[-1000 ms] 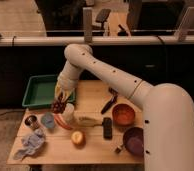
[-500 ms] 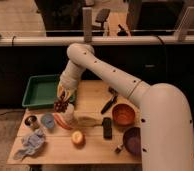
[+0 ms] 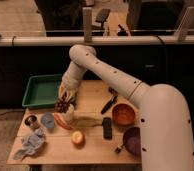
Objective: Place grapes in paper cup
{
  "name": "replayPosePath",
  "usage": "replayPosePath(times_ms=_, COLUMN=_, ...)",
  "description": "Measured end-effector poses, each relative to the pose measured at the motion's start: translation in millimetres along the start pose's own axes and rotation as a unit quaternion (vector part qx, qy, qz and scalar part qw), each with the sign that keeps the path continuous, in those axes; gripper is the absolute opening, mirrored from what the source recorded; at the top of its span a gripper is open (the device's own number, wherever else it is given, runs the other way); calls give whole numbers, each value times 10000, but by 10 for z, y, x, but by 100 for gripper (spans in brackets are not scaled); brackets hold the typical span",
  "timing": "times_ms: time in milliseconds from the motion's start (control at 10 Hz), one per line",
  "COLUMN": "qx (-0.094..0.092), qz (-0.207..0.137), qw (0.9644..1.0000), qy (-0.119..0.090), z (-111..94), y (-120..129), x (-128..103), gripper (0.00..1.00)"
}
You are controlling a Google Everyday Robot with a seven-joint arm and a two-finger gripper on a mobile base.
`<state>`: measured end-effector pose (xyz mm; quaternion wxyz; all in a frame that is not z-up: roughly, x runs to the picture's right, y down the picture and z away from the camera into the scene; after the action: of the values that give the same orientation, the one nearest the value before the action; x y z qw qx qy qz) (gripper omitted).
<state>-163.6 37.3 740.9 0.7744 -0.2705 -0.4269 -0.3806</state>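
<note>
My gripper (image 3: 65,99) hangs from the white arm over the left half of the wooden table (image 3: 95,150). It is opening on the grapes (image 3: 63,106), a small dark purple-red bunch just below the fingers. The paper cup (image 3: 70,114), small and white, stands right under and slightly right of the grapes. The bunch is at the cup's mouth; I cannot tell whether it touches the rim.
A green tray (image 3: 41,90) lies at the back left. A metal tin (image 3: 31,120), a blue object (image 3: 47,120) and a cloth (image 3: 31,142) are on the left. A yellow-orange fruit (image 3: 78,137), an orange bowl (image 3: 123,114), a purple bowl (image 3: 132,140) and a black object (image 3: 107,127) are also on the table.
The gripper has moved down and slightly right with the grapes, closer to the paper cup.
</note>
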Motion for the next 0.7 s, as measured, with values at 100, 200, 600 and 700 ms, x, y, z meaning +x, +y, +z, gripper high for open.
replayPosePath(times_ms=100, qx=4, qz=16, qw=10000, qy=-9, z=1, y=4, x=6, gripper=54)
replayPosePath(times_ms=200, qx=8, qz=31, qw=10000, qy=-14, z=-5, y=8, x=13, gripper=66)
replayPosePath(times_ms=600, qx=9, qz=62, qw=10000, qy=-31, z=-22, y=6, x=36, gripper=75)
replayPosePath(times_ms=700, qx=11, qz=61, qw=10000, qy=-34, z=-21, y=4, x=37, gripper=75)
